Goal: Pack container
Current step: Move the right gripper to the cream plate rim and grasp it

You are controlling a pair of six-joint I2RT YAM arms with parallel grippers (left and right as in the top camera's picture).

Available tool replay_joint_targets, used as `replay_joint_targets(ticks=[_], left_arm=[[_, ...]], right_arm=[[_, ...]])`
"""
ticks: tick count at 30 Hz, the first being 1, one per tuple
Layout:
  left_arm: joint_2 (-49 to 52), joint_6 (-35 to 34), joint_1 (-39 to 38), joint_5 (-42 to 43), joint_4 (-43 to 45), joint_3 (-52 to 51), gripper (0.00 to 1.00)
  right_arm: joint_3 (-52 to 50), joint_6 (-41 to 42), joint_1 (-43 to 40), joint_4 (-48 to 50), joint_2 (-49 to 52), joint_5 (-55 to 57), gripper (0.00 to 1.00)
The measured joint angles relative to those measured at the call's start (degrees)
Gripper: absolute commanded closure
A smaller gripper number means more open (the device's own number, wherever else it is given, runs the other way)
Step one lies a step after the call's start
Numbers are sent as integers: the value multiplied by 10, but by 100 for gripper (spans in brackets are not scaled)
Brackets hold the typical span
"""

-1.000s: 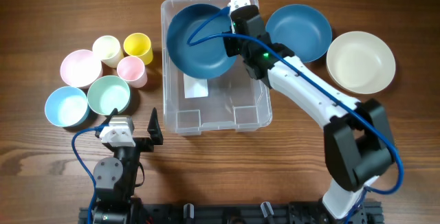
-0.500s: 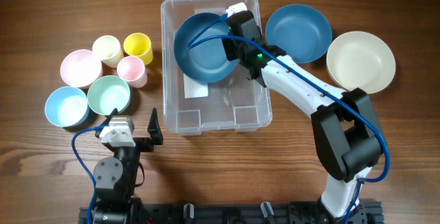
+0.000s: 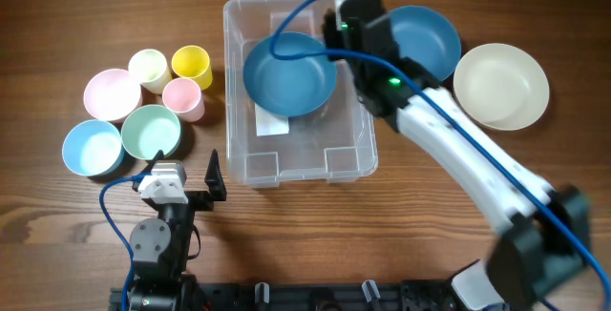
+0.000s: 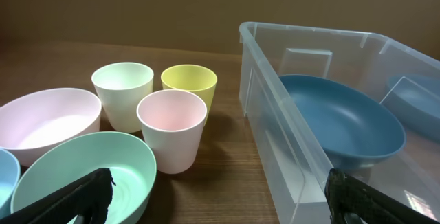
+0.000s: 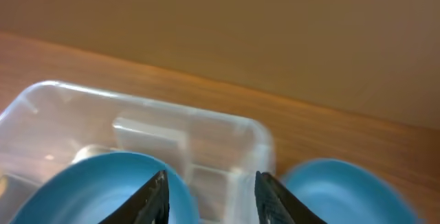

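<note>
My right gripper point(image 5: 211, 177) is open, with nothing between its fingers (a clear gap), above the container point(image 3: 304, 151) at the middle of the table point(image 3: 67, 10). A blue bowl point(image 3: 289, 72) lies inside it. My left gripper point(image 4: 220, 183) is wide open too.

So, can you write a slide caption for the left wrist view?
A pink cup and a green bowl stand beside the clear container, which holds a blue bowl.
</note>
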Motion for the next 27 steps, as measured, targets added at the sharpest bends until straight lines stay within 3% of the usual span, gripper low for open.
replay_joint_targets(ticks=[6, 9, 12, 15, 18, 19, 22, 27], left_arm=[[0, 0, 0, 0, 0, 0, 0], [0, 0, 0, 0, 0, 0, 0], [0, 0, 0, 0, 0, 0, 0], [0, 0, 0, 0, 0, 0, 0], [0, 0, 0, 0, 0, 0, 0], [0, 0, 0, 0, 0, 0, 0], [0, 0, 0, 0, 0, 0, 0], [0, 0, 0, 0, 0, 0, 0]], right_arm=[[5, 58, -76, -131, -128, 74, 59], [6, 99, -169, -195, -172, 73, 57], [7, 125, -281, -238, -189, 47, 48], [7, 139, -388, -266, -184, 1, 43], [7, 145, -482, -275, -165, -54, 21], [7, 151, -505, -277, -156, -67, 19], [7, 154, -577, -278, -109, -127, 15], [7, 139, -623, -282, -17, -196, 14]])
